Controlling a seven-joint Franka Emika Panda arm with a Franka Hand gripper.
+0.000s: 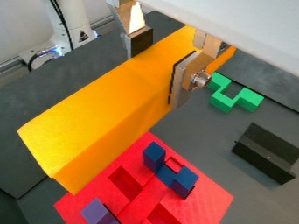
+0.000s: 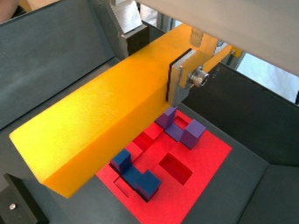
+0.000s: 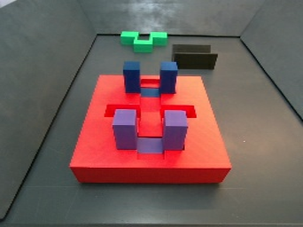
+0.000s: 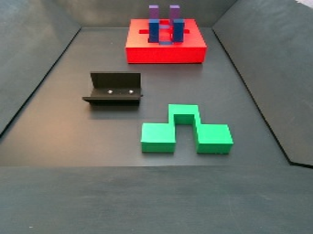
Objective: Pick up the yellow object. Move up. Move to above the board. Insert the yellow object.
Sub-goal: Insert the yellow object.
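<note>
In both wrist views my gripper (image 1: 162,63) (image 2: 155,61) is shut on the yellow object (image 1: 100,122) (image 2: 93,127), a long yellow-orange bar, with a silver finger (image 1: 184,80) pressed flat against its side. The bar hangs in the air, level, over the board (image 1: 126,178) (image 2: 201,163). The board is a red slab with recessed slots, blue posts (image 1: 156,156) (image 3: 131,75) and purple posts (image 2: 183,131) (image 3: 124,129). In both side views the board (image 3: 148,161) (image 4: 166,53) rests on the dark floor, and neither the gripper nor the bar is in frame.
A green notched block (image 1: 233,96) (image 4: 184,134) (image 3: 145,38) lies on the floor away from the board. The dark fixture (image 4: 113,90) (image 3: 196,58) (image 1: 268,150) stands between them. Grey walls enclose the floor.
</note>
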